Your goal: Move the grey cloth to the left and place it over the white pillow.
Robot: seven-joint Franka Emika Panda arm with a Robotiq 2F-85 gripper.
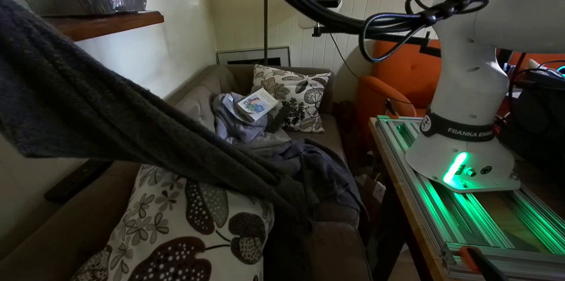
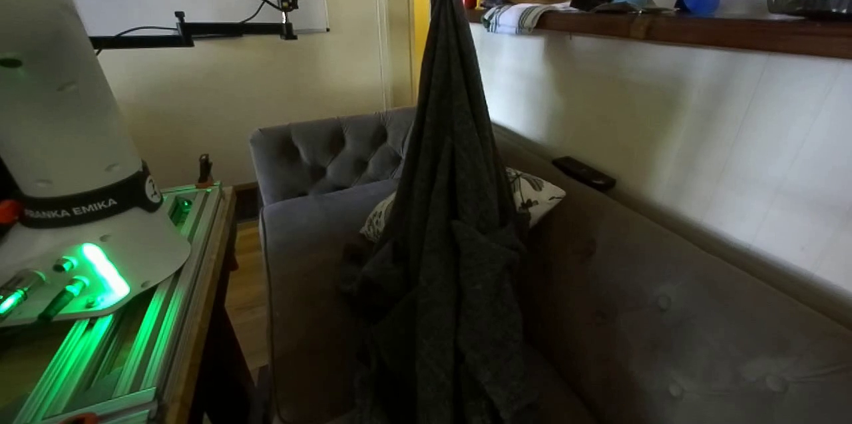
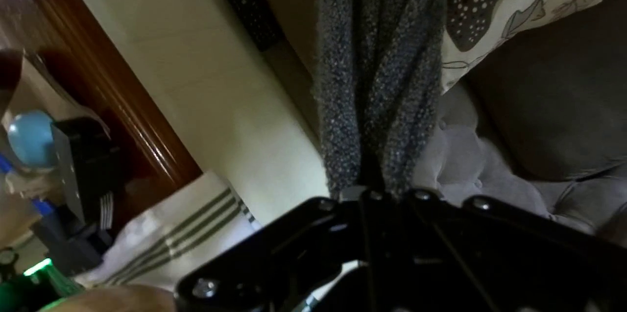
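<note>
Grey cloth (image 1: 176, 137): hanging from the gripper (image 3: 373, 195) in long folds, upper end well above the sofa (image 2: 309, 251), lower part lying bunched there. In both exterior views it is hiding part of the white pillow (image 1: 190, 232), which is showing a leaf print; I'm not managing to tell whether any fold is touching it. A far pillow (image 1: 304, 91), similarly patterned, is resting just beside a book (image 1: 258, 103); I'm taking the partly hidden one as the target.

Handling, my guess: the fabric is looking soft, fuzzy and limp, so I'm expecting no breakage and little slipping. A handful is probably feeling light, but the long hanging length is likely adding weight and tugging at the grip. For hold, I'm favouring a gathered bunch at an end or corner, several layers thick; a single thin fold would be risking a slow creep out.

Gripper: in the wrist view it is pinching nearly closed around a thick gather of cloth, folds spilling out of its bite. I'm seeing nothing else in its grasp; how deep the bite is going, I'm not able to tell.
</note>
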